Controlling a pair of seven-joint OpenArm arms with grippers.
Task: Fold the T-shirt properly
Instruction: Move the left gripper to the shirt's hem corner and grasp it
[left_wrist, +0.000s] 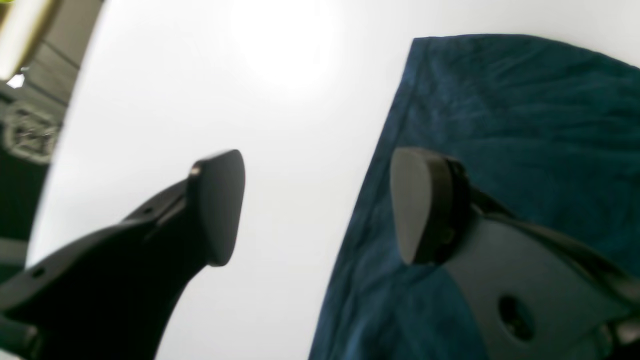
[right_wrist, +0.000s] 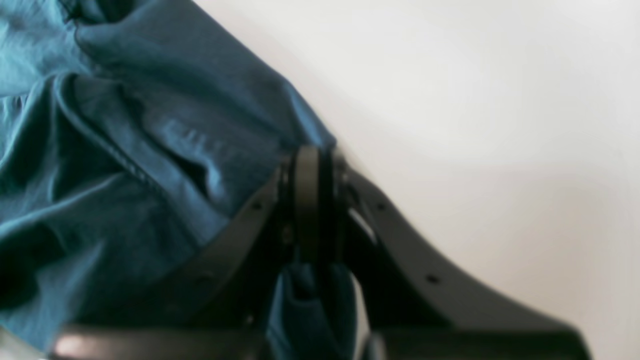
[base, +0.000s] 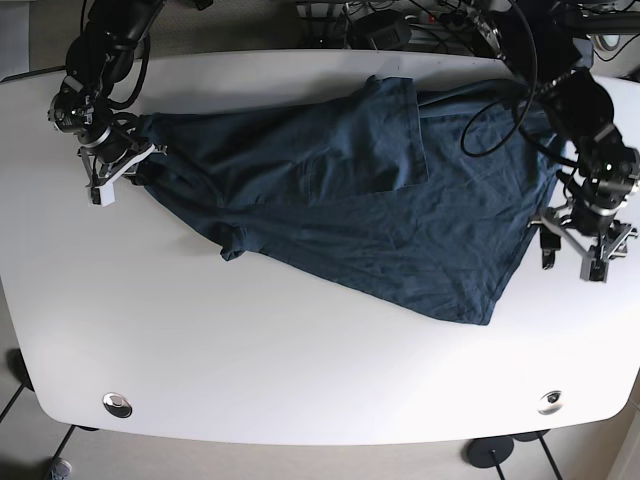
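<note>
The dark blue T-shirt (base: 380, 210) lies spread and wrinkled across the white table (base: 250, 340), with one part folded over near the back middle. My right gripper (base: 118, 168) is at the shirt's left end, shut on a bunched edge of cloth; in the right wrist view the gripper (right_wrist: 311, 200) pinches the blue fabric (right_wrist: 125, 150). My left gripper (base: 572, 248) is open at the shirt's right edge. In the left wrist view the gripper (left_wrist: 320, 207) straddles the shirt's hem (left_wrist: 500, 125), one finger over cloth and one over bare table, holding nothing.
Cables and equipment (base: 400, 25) lie behind the table's back edge. Two round metal fittings (base: 117, 403) (base: 549, 401) sit near the front corners. The table's left edge (left_wrist: 55, 150) shows in the left wrist view, with the floor beyond.
</note>
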